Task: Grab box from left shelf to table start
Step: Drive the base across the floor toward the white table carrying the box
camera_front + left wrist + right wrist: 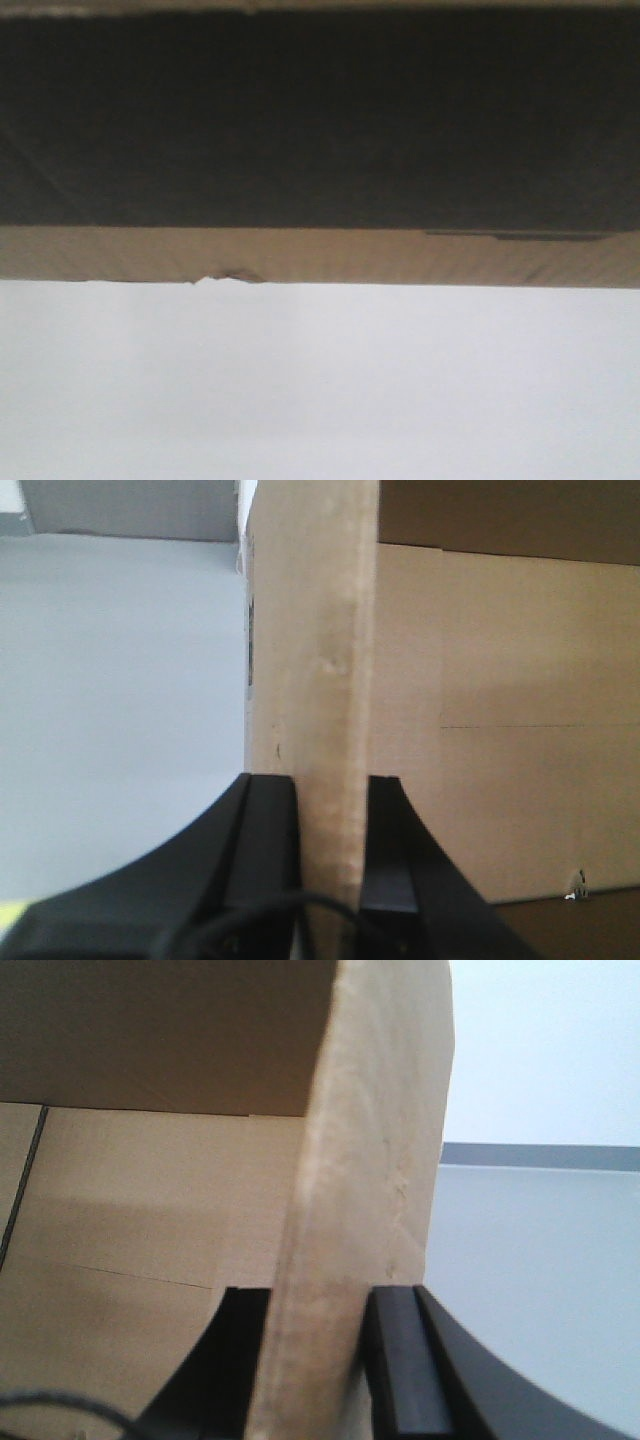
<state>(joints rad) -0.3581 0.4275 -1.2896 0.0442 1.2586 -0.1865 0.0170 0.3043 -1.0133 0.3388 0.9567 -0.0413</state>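
Box (320, 255) spans the whole width of the front view, very close to the camera. Its dark panel (320, 120) sits above a tan strip, which has a small tear (228, 277) on its lower edge. Below it shows a pale grey surface (320, 390); whether the box rests on it I cannot tell. The left gripper (328, 785) is clamped on one upright cardboard wall of the box, with a black finger on each face. The right gripper (320, 1295) pinches another wall the same way. In each wrist view, more tan cardboard lies to one side of the gripped wall and pale grey to the other.
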